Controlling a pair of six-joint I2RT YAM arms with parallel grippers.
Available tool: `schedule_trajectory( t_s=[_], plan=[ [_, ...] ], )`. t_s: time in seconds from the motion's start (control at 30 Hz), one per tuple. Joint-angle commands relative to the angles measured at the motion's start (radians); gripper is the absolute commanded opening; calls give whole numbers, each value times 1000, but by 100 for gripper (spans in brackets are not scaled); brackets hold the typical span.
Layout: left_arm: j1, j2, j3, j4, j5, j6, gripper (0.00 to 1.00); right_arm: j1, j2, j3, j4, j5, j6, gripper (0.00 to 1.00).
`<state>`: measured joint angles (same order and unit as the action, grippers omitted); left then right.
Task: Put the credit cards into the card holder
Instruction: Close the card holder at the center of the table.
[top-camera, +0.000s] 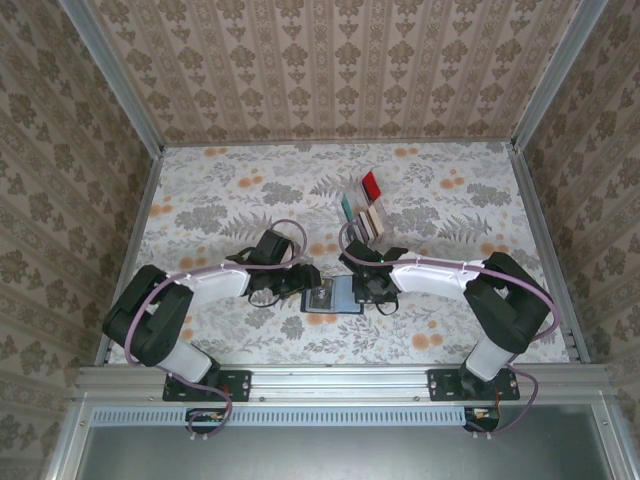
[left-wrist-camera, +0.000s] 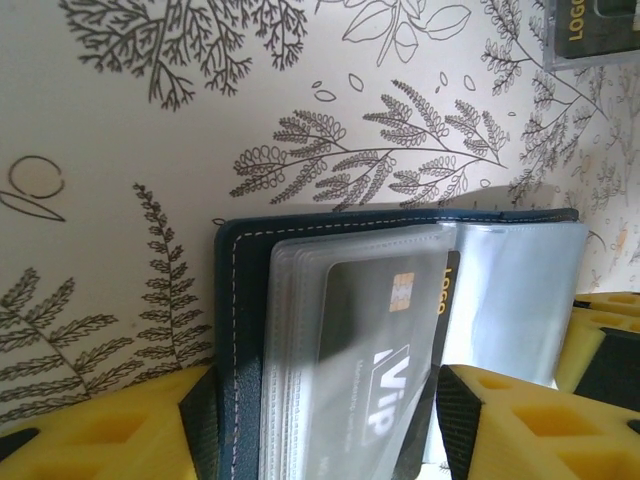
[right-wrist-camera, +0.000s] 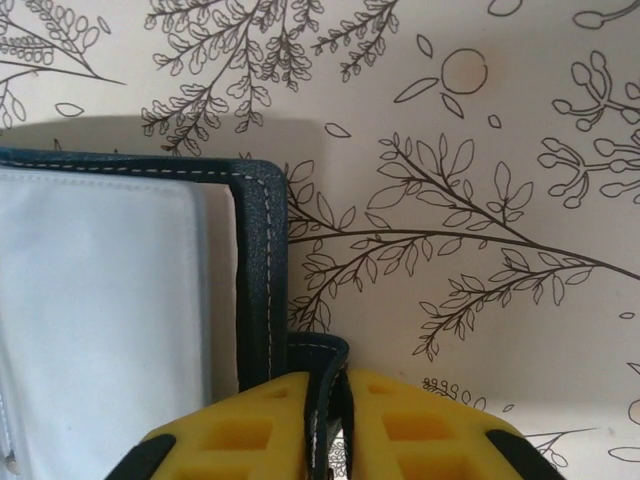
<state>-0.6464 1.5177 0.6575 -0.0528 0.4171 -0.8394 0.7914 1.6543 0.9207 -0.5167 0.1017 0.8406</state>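
Both arms were in over the middle of the table (top-camera: 200, 200), a flat top under a pale cloth (right-wrist-camera: 480, 200) printed with grey ferns and orange blooms. Tan damask wallpaper (top-camera: 330, 60) closed it in at the back and down both sides. Bare metal posts (top-camera: 112, 75) stood in the corners, and a metal rail (top-camera: 340, 382) ran along the near edge where the bases sat.

And there was the holder (left-wrist-camera: 238, 330), lying open and flat on the cloth right between the two grippers, navy cover down, pale lining up. The right gripper (right-wrist-camera: 338, 388) had its yellow fingers (right-wrist-camera: 430, 430) pinched tight on the holder's little tab (right-wrist-camera: 318, 360) at the edge of the cover. To its left lay the pale inner leaf, and to its right printed branches ran over bare cloth.

The left gripper (left-wrist-camera: 325, 385) stood with its jaws wide, one yellow finger either side of the leaf that carried the clear sleeves (left-wrist-camera: 300, 310). Its left pad (left-wrist-camera: 203, 420) looked to be against the stitched edge, but whether it was squeezing or only straddling, I could not tell. Between those fingers a dark card (left-wrist-camera: 375, 340) marked VIP sat tucked in a sleeve.

Beyond the right gripper, further from the bases, the clear rack (top-camera: 362, 210) stood with the other cards (top-camera: 371, 184) upright in its slots: red, teal, tan and white.
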Motion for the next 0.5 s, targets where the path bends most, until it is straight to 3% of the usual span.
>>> schedule_trajectory(
  t_s=[0.0,0.47],
  plan=[
    [-10,-19,17,66,71,-40,59,1,10,-18,48,-43,13,16],
    [-62,-65,22,181,94,-128,52,-4,5,-67,152,-75,63,16]
  ],
)
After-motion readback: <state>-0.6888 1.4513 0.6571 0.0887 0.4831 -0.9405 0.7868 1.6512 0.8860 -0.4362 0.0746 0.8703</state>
